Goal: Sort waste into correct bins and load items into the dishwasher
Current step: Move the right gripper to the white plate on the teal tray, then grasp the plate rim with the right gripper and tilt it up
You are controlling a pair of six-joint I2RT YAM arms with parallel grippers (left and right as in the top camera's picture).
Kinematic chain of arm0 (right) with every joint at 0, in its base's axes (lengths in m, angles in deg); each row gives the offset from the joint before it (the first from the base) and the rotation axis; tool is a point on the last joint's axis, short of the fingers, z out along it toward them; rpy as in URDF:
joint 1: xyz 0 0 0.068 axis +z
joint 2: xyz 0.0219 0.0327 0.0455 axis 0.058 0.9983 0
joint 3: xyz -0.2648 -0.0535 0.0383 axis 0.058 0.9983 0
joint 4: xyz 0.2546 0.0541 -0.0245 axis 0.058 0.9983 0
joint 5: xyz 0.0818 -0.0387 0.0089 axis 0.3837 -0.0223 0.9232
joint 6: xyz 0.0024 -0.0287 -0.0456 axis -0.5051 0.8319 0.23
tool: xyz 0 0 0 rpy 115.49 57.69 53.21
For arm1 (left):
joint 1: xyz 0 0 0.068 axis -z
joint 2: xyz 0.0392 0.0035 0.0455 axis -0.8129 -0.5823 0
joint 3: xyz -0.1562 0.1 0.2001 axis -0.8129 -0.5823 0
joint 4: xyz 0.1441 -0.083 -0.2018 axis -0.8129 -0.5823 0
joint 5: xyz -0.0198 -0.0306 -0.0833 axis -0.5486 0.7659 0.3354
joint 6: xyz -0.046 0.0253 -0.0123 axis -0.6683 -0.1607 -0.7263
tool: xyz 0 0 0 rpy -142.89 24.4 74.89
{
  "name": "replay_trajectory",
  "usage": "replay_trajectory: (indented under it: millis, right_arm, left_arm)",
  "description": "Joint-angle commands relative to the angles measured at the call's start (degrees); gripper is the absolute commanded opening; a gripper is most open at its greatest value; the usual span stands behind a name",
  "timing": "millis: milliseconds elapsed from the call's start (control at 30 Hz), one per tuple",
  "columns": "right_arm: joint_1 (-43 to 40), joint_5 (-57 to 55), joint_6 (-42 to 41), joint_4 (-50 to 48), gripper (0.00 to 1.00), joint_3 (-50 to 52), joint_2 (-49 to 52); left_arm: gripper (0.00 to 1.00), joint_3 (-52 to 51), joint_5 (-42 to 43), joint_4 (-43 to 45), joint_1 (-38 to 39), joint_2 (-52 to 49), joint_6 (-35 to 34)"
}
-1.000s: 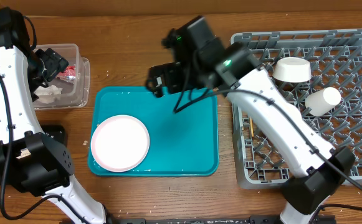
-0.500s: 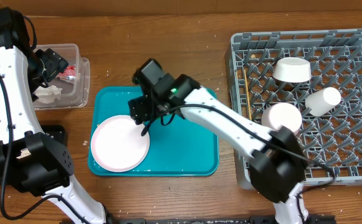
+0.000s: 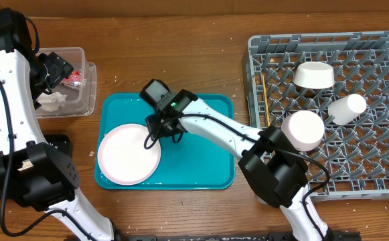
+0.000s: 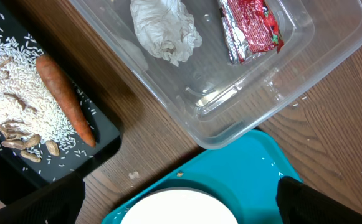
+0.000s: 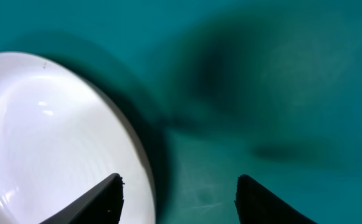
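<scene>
Two arms work over a wooden bench (image 3: 181, 40). The right arm reaches left across a teal tray (image 3: 207, 167), and the right fingers (image 5: 103, 198) are low at the right edge of a pale round plate (image 3: 128, 154). The plate lies flat in the left half of that tray. In the right wrist view one finger hangs over the plate's white surface and the other over bare tray. The plate's rim runs between them. The two fingers stand apart with a clear gap and are not clamped on the rim.

The left arm is at the upper left, above a clear plastic tub (image 3: 80, 60). The left fingers (image 4: 330, 199) are spread wide and hold nothing. Inside the tub lie a crumpled white tissue (image 4: 164, 28) and a red snack wrapper (image 4: 250, 25), near each other but apart. Just beside the tub sits a shallow black tray (image 4: 106, 134). It holds an orange carrot (image 4: 65, 93) lying next to a spread of white and beige food scraps (image 4: 19, 106).

A grey dish rack (image 3: 381, 167) fills the right side of the bench, close beside the teal tray. One white bowl (image 3: 314, 74) rests on the pegs near the rack's back edge. A second bowl (image 3: 302, 129) sits nearer the middle, and a white cup (image 3: 347, 108) lies on its side between and to the right of them. Thin wooden chopsticks (image 3: 262, 87) lie along the rack's left side.
</scene>
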Motion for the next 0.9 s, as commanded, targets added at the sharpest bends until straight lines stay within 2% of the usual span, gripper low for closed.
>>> replay_trajectory:
  millis: [0, 200, 533, 700, 867]
  right_arm:
    - [2.21, -0.81, -0.52, -0.26, 0.54, 0.0, 0.33]
    - [3.08, -2.47, -3.34, 0.07, 0.5, 0.0, 0.85]
    - [3.08, -2.27, -3.52, 1.16, 0.5, 0.0, 3.69]
    - [3.08, -2.43, -4.68, 1.36, 0.39, 0.0, 3.72]
    - [2.93, -3.91, -5.29, 2.91, 0.13, -0.33, 3.67]
  left_arm:
    - [1.0, 0.33, -0.94, -0.02, -0.33, 0.98, -0.52]
    - [1.0, 0.33, -0.92, -0.07, -0.31, 0.98, -0.52]
    - [1.0, 0.33, -0.94, -0.07, -0.31, 0.98, -0.52]
    - [1.0, 0.33, -0.94, -0.04, -0.31, 0.98, -0.52]
    - [1.0, 0.33, -0.94, -0.04, -0.31, 0.98, -0.52]
